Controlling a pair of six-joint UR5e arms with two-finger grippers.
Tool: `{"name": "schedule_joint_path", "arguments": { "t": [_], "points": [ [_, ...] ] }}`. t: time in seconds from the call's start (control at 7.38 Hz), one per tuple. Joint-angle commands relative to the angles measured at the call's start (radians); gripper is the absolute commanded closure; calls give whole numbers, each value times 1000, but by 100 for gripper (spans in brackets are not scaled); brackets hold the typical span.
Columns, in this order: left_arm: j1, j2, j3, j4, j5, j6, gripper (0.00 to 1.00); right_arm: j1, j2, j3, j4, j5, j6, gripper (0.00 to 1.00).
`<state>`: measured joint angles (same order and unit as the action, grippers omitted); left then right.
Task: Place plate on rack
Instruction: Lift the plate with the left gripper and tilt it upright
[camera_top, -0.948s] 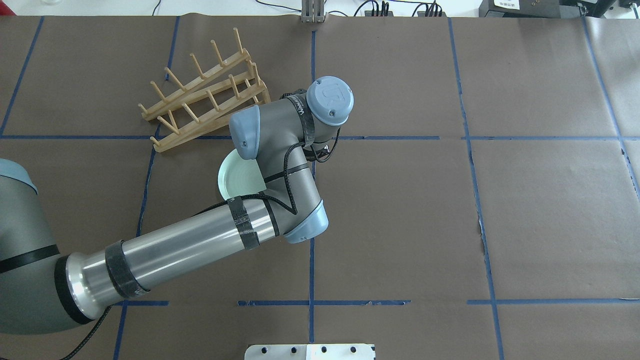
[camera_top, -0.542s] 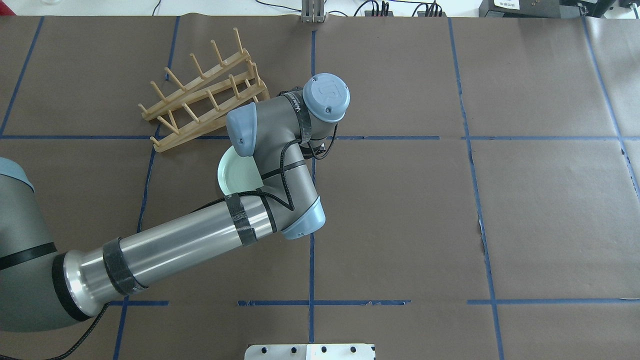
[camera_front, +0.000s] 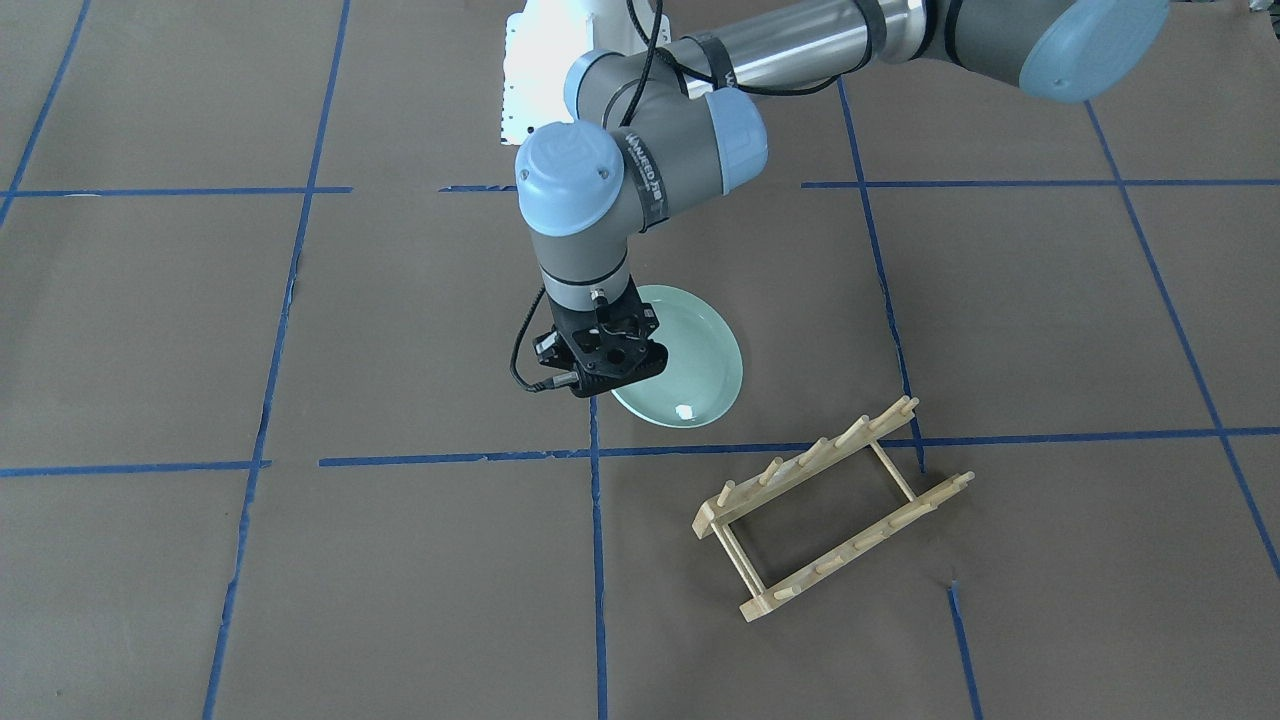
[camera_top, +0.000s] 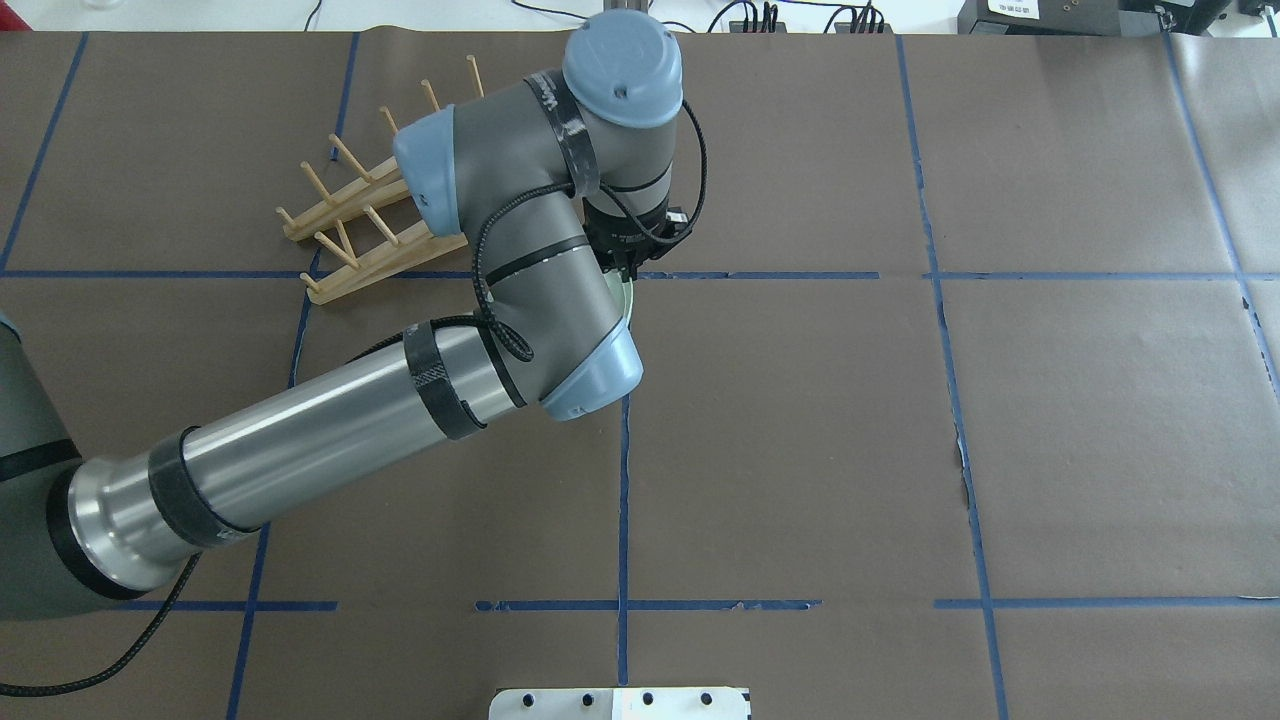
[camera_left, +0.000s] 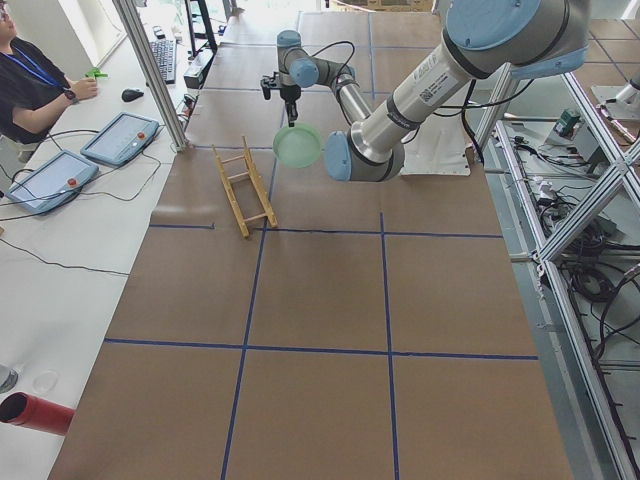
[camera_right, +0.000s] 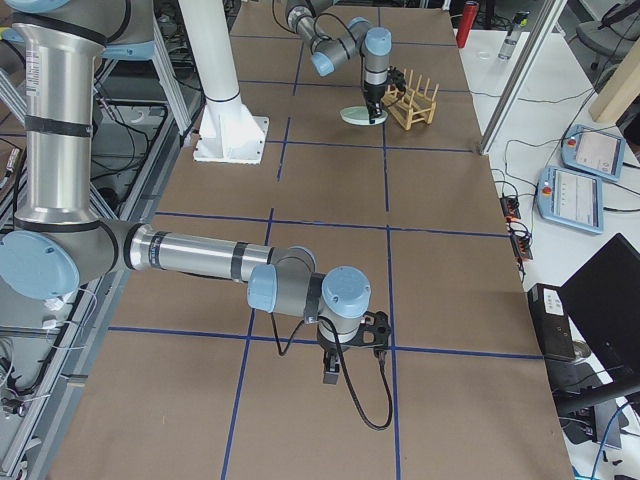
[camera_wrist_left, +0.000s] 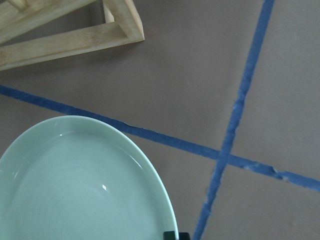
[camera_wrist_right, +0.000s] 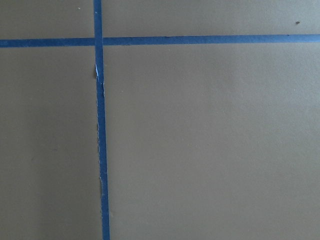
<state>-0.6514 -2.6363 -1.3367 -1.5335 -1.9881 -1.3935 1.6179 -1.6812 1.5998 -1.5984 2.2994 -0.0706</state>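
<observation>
Precariously, the left pincer (camera_front: 600, 375) clenched the plate (camera_front: 700, 350) by its rim. Swung toward the rack (camera_front: 806, 462), it might slip.

The big near arm, the right one, bends low over the table (camera_right: 455, 300), close to its near edge. Its right gripper (camera_right: 335, 365) points down just above a blue tape line (camera_right: 450, 352). I cannot tell how its jaws stand. Way off by the far edge, the small left arm points down too. A pale green plate (camera_right: 357, 116) sits right at the tip of the left gripper (camera_right: 374, 108). The wooden rack (camera_right: 412, 102) stands just beside the plate, nearer the long edge by the desks.
</observation>
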Motion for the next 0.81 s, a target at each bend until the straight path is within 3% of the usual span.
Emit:
{"name": "schedule_joint_path", "arguments": {
  "t": [0.0,0.27,0.41,0.68],
  "points": [
    [-95,2,-90,-264,-153,-16,100,-1,0,0,0,0,0,0],
    [-256,48,-87,-598,-291,-164,100,0,0,0,0,0,0,0],
    [-330,103,-85,-784,-313,-242,100,-1,0,0,0,0,0,0],
    [-425,208,-47,-998,-313,-339,100,0,0,0,0,0,0,0]
  ]
}}
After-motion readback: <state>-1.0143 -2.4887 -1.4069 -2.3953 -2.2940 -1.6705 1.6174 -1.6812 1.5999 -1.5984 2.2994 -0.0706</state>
